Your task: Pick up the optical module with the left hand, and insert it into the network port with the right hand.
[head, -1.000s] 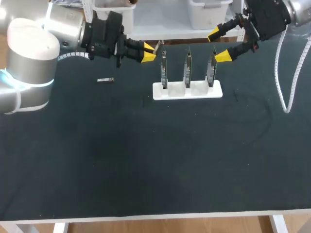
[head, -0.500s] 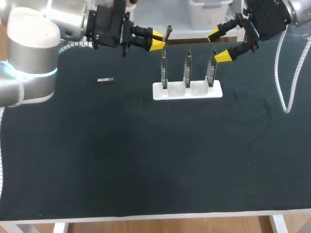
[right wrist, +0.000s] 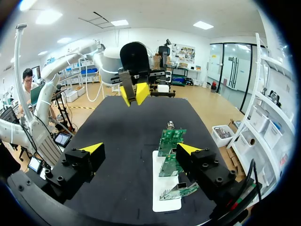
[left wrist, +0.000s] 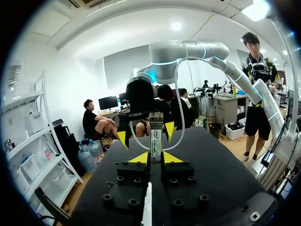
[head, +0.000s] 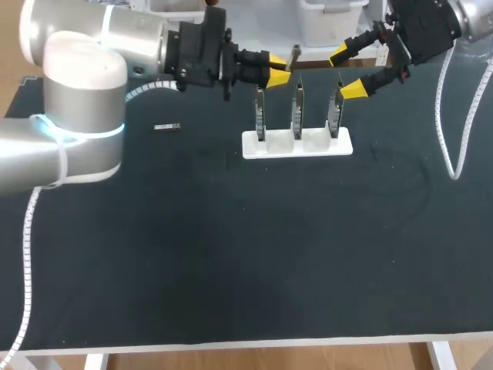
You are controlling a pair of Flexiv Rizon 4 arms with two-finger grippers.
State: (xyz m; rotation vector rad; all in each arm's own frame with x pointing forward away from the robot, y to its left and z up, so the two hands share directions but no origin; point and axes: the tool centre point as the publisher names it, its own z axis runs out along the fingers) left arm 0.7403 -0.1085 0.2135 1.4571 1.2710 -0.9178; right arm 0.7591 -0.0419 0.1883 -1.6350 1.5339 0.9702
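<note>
My left gripper (head: 281,69) is shut on a slim metal optical module (head: 293,55) and holds it in the air above the circuit boards. In the left wrist view the module (left wrist: 155,139) stands upright between the yellow tips of that gripper (left wrist: 155,157). My right gripper (head: 348,71) hangs wide open just to the right of it, over the rightmost board, with nothing between its fingers. From the right wrist view, its own gripper (right wrist: 140,148) faces the left gripper (right wrist: 135,93) across the table. Three green boards (head: 297,108) with ports stand upright in a white stand (head: 297,143).
A second small module (head: 167,127) lies on the black table mat at the left of the stand. The boards (right wrist: 171,141) and the white base (right wrist: 164,197) sit below and beside my right gripper. A white cable (head: 443,116) hangs from the right arm.
My left arm has swung to the right with the module, from beside the leftmost board to above the middle one, closer to the right gripper. The right arm has stayed still.
</note>
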